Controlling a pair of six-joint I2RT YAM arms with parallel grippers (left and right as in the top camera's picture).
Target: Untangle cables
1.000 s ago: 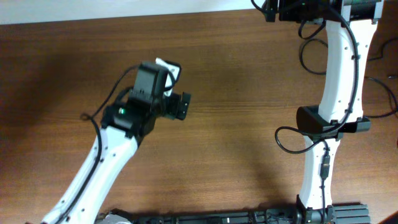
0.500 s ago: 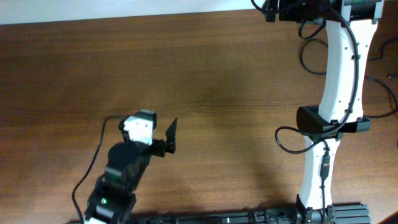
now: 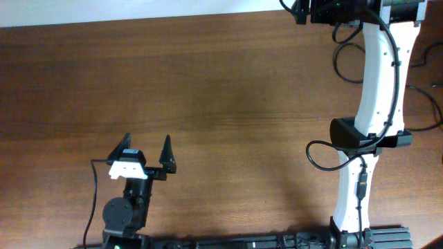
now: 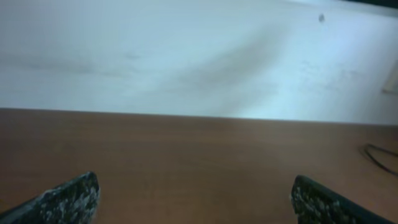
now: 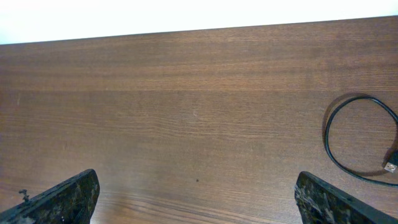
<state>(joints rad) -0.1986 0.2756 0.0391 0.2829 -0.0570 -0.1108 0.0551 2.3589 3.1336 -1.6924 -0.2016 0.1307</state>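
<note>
Two claws, both released and empty. Near its arm's base, the left claw (image 3: 147, 151) stood with jaws spread wide above the table (image 3: 228, 104), touching nothing. The right claw (image 5: 199, 199) likewise gaped over bare wood, with nothing between its fingers. To the right of the right claw and well apart from it, one cable (image 5: 326, 134) lay flat on the table as a single open loop. Its plug end (image 5: 390, 167) rested at the loop's lower right, and the frame edge cut off the far side. No other cord crossed it. In the left wrist view a thin black line (image 4: 376, 154) showed at the right edge; whether it was a second cable could not be told. No knot or bundle appeared in any view. Judgement: the visible cable looked already freed, and with neither claw engaged the task seemed at or near its close. Any cords left tangled would have lain outside the frames.
</note>
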